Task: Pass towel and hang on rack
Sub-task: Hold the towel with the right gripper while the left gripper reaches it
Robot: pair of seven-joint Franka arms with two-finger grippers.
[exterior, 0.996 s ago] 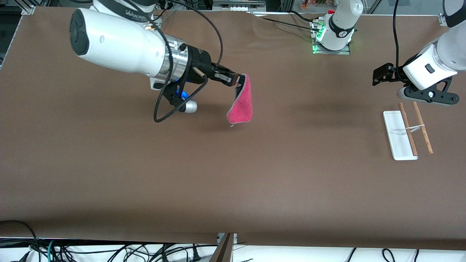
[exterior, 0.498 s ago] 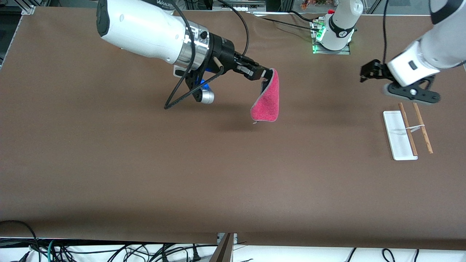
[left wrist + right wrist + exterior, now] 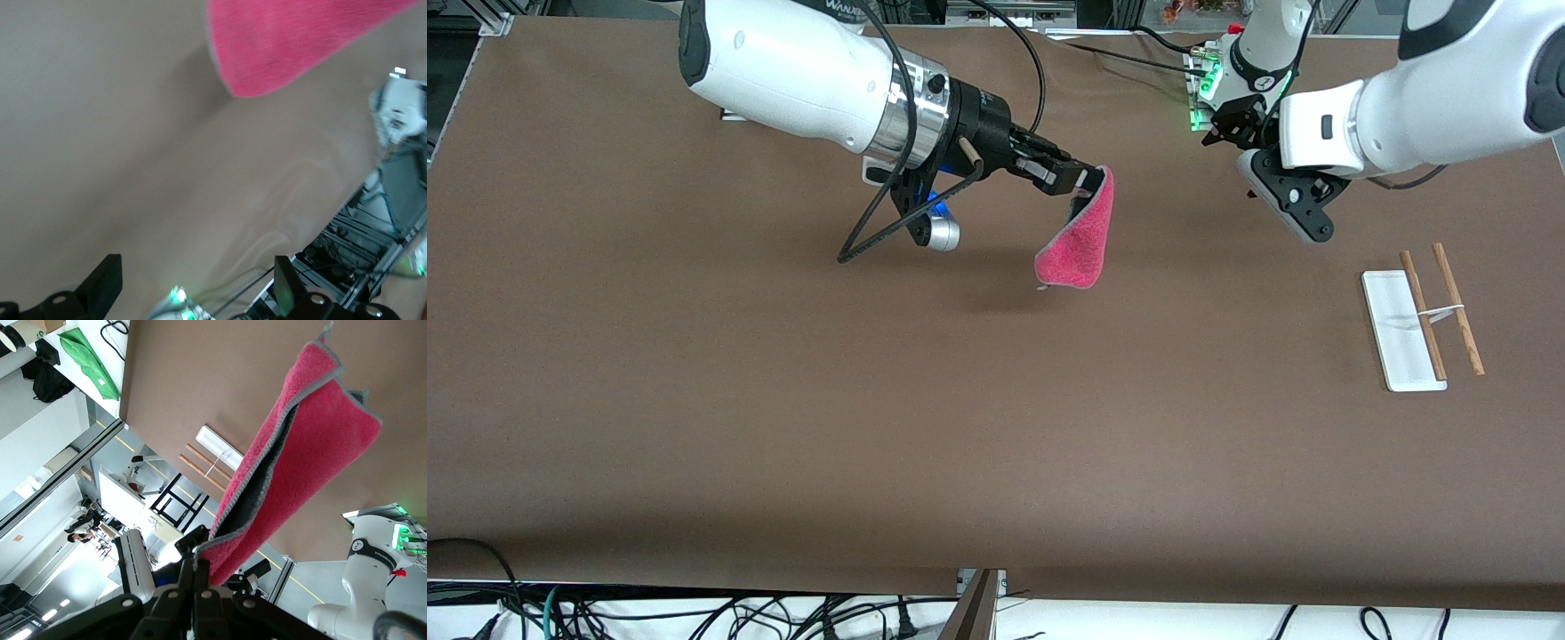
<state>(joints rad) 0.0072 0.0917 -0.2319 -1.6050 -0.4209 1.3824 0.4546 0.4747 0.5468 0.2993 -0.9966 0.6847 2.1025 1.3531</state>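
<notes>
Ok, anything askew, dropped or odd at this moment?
Nothing stands out. The towel hangs folded from the shut right gripper over the table's middle; the open left gripper is near it. The rack lies undisturbed toward the left arm's end.

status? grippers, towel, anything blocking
Right gripper shut on towel, aloft mid-table. Left gripper open, empty, facing towel. Rack bare. Nothing between.
</notes>
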